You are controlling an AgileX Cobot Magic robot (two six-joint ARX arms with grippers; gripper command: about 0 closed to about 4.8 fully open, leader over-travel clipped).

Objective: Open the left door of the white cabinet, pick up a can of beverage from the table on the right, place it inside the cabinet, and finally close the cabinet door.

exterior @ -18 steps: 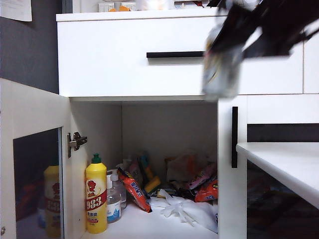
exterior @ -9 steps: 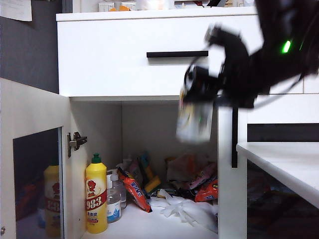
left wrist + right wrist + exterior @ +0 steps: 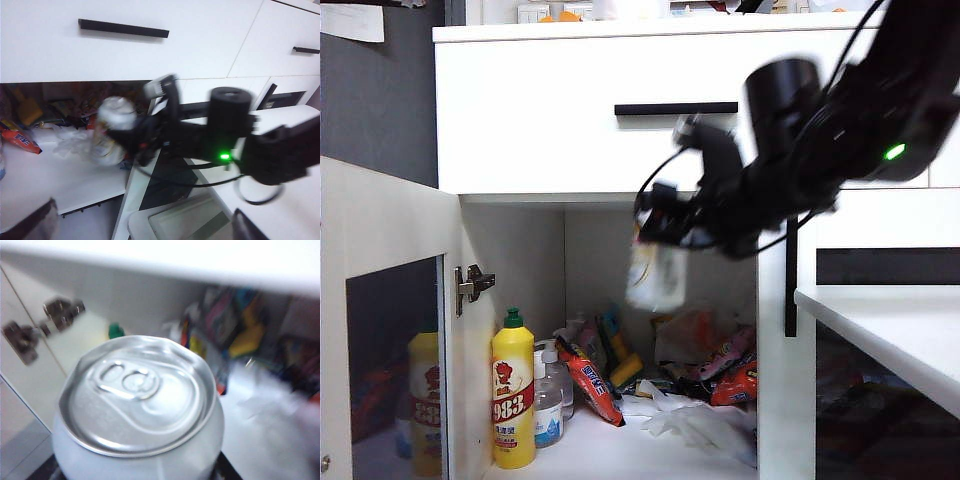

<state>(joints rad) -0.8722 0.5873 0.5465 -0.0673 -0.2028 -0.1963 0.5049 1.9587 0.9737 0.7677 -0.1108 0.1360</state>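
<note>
Swinging down from drawer level, right gripper (image 3: 665, 235) now hangs the can of beverage (image 3: 656, 275) in the white cabinet (image 3: 570, 120) opening, clamped tight. left door (image 3: 385, 320) open wide. Placement next. left gripper (image 3: 140, 227) spread empty, parked outside. Yellow bottle (image 3: 512, 392) and snack packets (image 3: 720, 365) crowd the floor; bare patch in front.

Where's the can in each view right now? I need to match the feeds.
Exterior: can hangs from the right gripper in the cabinet opening, under the drawer.
Left wrist: can at centre-left, at the shelf edge.
Right wrist: can top fills the lower middle.
Shared landmark, exterior and right wrist: yellow bottle's green cap.
</note>
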